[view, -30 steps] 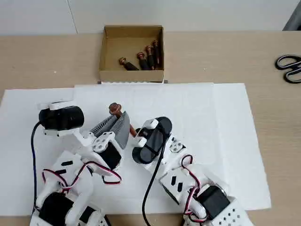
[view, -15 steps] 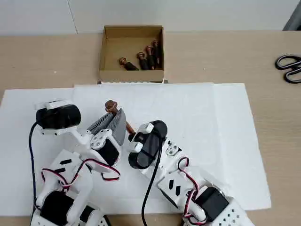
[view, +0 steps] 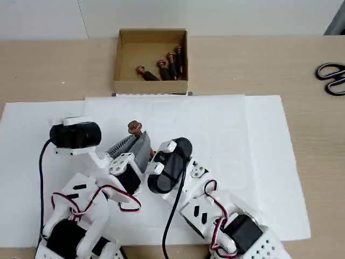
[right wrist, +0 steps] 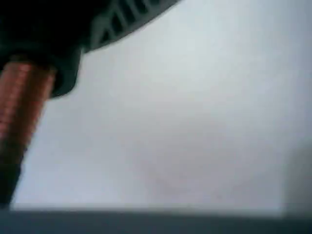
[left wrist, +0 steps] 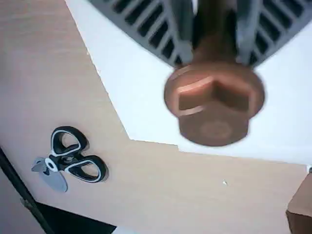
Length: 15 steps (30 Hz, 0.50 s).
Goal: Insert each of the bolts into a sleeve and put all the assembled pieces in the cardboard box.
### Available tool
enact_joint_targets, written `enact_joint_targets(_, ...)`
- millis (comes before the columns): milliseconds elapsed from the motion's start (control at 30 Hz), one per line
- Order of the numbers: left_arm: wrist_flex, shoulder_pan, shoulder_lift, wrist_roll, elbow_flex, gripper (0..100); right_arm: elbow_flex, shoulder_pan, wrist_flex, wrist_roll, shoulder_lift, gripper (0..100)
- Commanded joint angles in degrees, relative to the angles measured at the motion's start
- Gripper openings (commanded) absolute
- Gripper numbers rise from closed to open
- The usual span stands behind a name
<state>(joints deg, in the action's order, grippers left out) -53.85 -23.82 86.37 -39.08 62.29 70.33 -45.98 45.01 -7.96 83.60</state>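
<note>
My left gripper [view: 136,139] is shut on a copper bolt [view: 134,127] and holds it above the white sheet. In the left wrist view the hexagonal bolt head [left wrist: 214,105] sits just past the grey ribbed fingers [left wrist: 141,22]. The right gripper [view: 155,155] lies under its black wrist camera [view: 170,162], right beside the bolt's other end. In the right wrist view a copper threaded shaft [right wrist: 22,102] runs out from under a dark jaw part; its far end looks dark and I cannot tell whether that is a sleeve. The cardboard box [view: 151,86] holds several assembled pieces [view: 164,67].
A white paper sheet [view: 242,151] covers the table in front of the arms. Black-handled scissors [view: 331,78] lie at the far right edge on the wooden table, also seen as scissors [left wrist: 73,163]. A corner of the box [left wrist: 300,209] shows low in the left wrist view.
The right arm shifted left a little, then stayed still. The left gripper with the bolt shifted left and then back right, ending slightly nearer the arms' bases.
</note>
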Motion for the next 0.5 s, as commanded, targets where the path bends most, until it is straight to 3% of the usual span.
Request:
enact_joint_targets(0, -0.5, -1.2, 0.5, -0.1, -0.6, 1, -5.2, 1.0, -0.7, -0.1, 1.0, 0.2)
enact_joint_targets(167, -5.9, -5.9, 0.5, 1.8, -0.7, 1, -5.5, 1.1, -0.7, -2.3, 1.0, 0.2)
enact_joint_targets(467, -12.7, -6.4, 0.5, 4.4, -0.5, 1, -5.5, 1.1, -3.4, -2.4, 0.9, 0.2)
